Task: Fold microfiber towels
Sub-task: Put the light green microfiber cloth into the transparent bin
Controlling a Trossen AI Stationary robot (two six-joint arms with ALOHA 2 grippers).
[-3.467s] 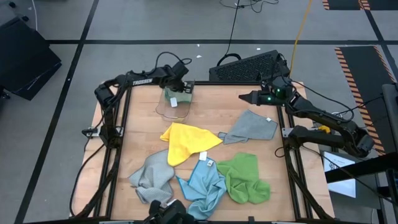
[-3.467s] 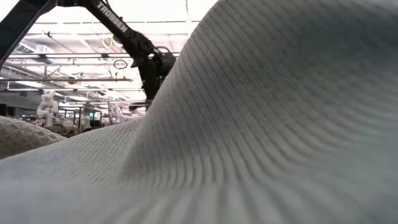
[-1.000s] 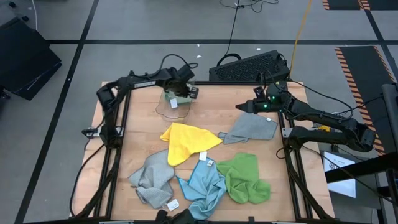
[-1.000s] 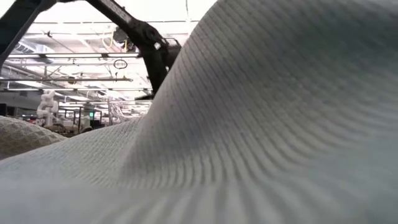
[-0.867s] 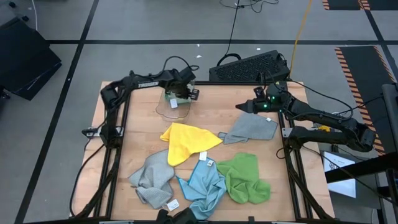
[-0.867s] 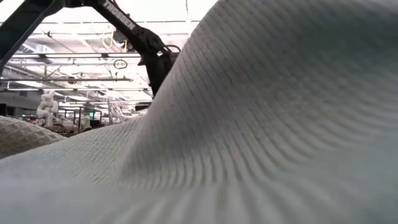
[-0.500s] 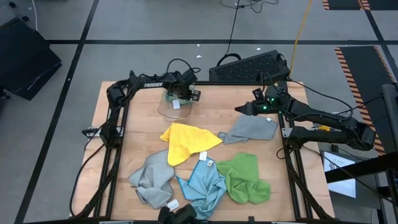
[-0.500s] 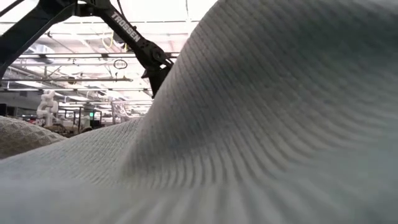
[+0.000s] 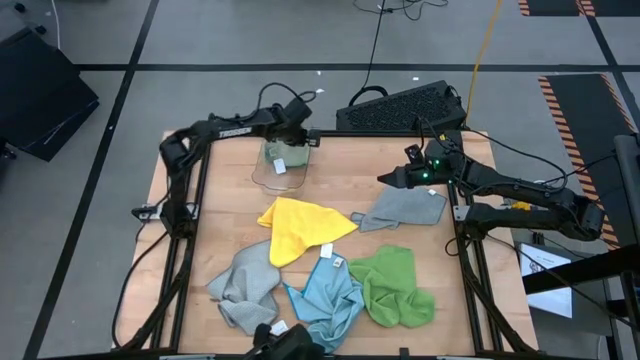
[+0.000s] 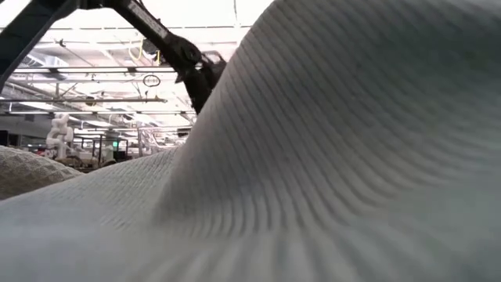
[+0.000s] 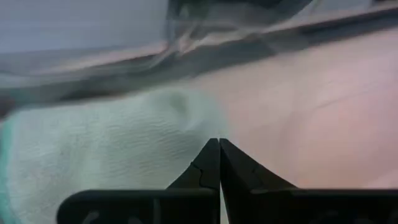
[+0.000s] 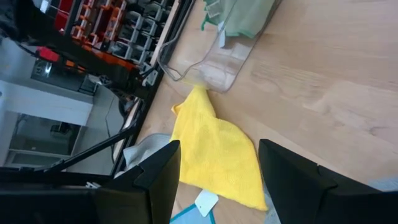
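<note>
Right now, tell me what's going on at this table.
A two-armed robot is folding towels. The left gripper is shut at the clear bin at the table's far edge, over the pale green towel lying in it. The right gripper hovers open just above the far grey towel. The yellow, blue, green and near grey towels lie crumpled and unfolded on the table.

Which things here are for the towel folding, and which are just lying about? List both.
For the job: yellow towel; light blue towel; bright green towel; grey towel near the right gripper; grey towel at the front; pale green towel in the bin.

Lying about: clear plastic bin; black object behind the table.
</note>
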